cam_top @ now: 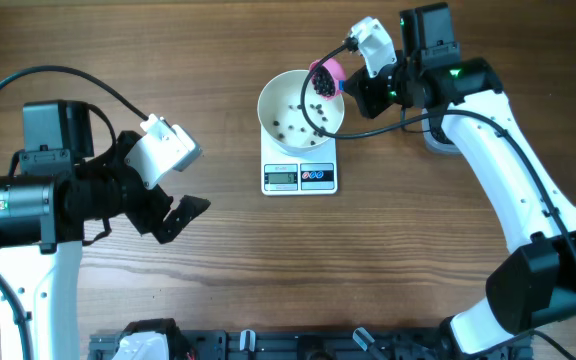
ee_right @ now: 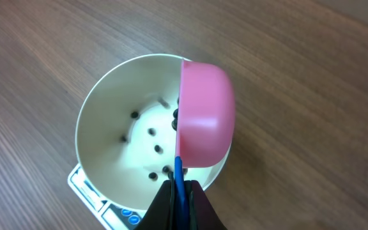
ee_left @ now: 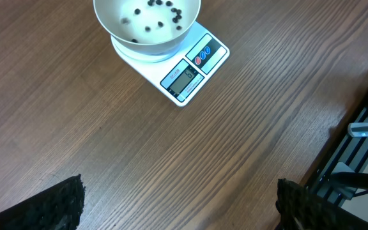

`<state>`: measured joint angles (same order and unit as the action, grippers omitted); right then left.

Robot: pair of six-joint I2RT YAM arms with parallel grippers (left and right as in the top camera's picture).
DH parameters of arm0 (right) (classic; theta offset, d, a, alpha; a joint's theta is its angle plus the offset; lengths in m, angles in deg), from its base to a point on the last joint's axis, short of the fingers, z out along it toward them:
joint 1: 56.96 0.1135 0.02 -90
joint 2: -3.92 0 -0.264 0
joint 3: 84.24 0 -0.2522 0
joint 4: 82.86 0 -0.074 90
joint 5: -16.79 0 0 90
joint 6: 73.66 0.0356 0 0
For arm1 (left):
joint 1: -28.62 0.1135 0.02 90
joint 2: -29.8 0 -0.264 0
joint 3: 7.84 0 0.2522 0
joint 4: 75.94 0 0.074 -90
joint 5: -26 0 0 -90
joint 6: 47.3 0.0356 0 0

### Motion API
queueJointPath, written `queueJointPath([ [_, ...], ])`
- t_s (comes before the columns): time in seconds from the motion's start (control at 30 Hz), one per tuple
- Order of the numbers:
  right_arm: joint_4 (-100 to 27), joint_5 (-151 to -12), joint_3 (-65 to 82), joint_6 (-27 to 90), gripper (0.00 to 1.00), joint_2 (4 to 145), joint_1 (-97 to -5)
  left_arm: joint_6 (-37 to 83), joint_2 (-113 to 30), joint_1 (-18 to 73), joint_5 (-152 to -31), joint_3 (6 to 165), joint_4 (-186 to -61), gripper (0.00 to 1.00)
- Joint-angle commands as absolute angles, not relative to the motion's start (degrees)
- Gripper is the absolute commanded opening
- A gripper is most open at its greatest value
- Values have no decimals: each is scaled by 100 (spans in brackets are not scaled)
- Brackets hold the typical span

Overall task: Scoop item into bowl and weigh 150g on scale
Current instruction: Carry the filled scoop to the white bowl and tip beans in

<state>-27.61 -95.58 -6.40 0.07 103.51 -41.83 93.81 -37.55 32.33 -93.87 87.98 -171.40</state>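
The bowl (cam_top: 276,100) is sitting on the scale (cam_top: 299,177), with a few black grains (ee_right: 152,131) lying scattered inside it. The right jaws are clenching the blue handle (ee_right: 178,176) of a pink scoop (cam_top: 326,76), which is tilting over the bowl's rim above the scale. The left jaws are gaping wide, released, hovering over the worktop (cam_top: 418,260) well apart from the scale.

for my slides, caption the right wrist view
Right gripper tilts a pink scoop over the white bowl on the scale, a few black grains inside.
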Motion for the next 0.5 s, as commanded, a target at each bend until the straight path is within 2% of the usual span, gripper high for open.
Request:
queueJointPath([
  [0.0,-2837,-9302,-616,-256,4,10405,-4054,9324,-3770,3211,-9376,8767,-17142,100],
  [0.17,-2826,-8268,-616,-516,4,10405,-3732,9326,-3770,3211,-9376,8767,-17142,100],
  [0.33,-2866,-7995,-616,-697,4,10405,-3588,9326,-3770,3211,-9376,8767,-17142,100],
  [0.47,-2857,-8323,-616,-461,5,10405,-3540,9326,-3770,3211,-9376,8767,-17142,100],
])
